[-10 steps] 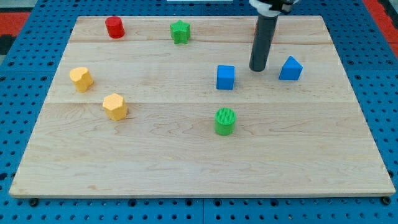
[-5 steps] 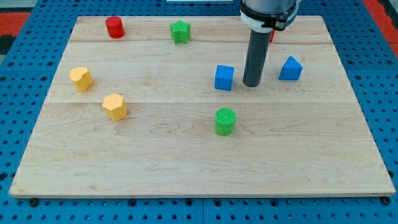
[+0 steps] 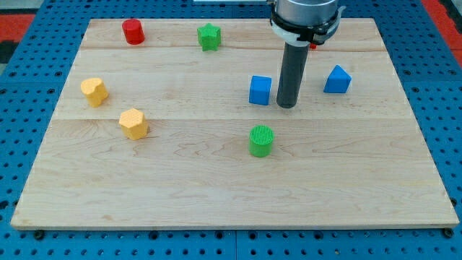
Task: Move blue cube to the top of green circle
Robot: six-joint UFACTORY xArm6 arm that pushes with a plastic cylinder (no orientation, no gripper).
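- just at 3 o'clock of the blue cube [image 3: 260, 90] stands my tip [image 3: 287, 105], near, not touching.
- green circle [image 3: 262, 140] lies at 6 o'clock of the cube.
- no fingers; bare rod, grasping nothing.

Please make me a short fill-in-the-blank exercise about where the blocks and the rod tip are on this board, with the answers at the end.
1. My tip is just to the view's ___ of the blue cube.
2. The green circle lies toward the view's ___ from the blue cube.
3. The green star stands to the view's right of the ___ cylinder.

Answers: right; bottom; red
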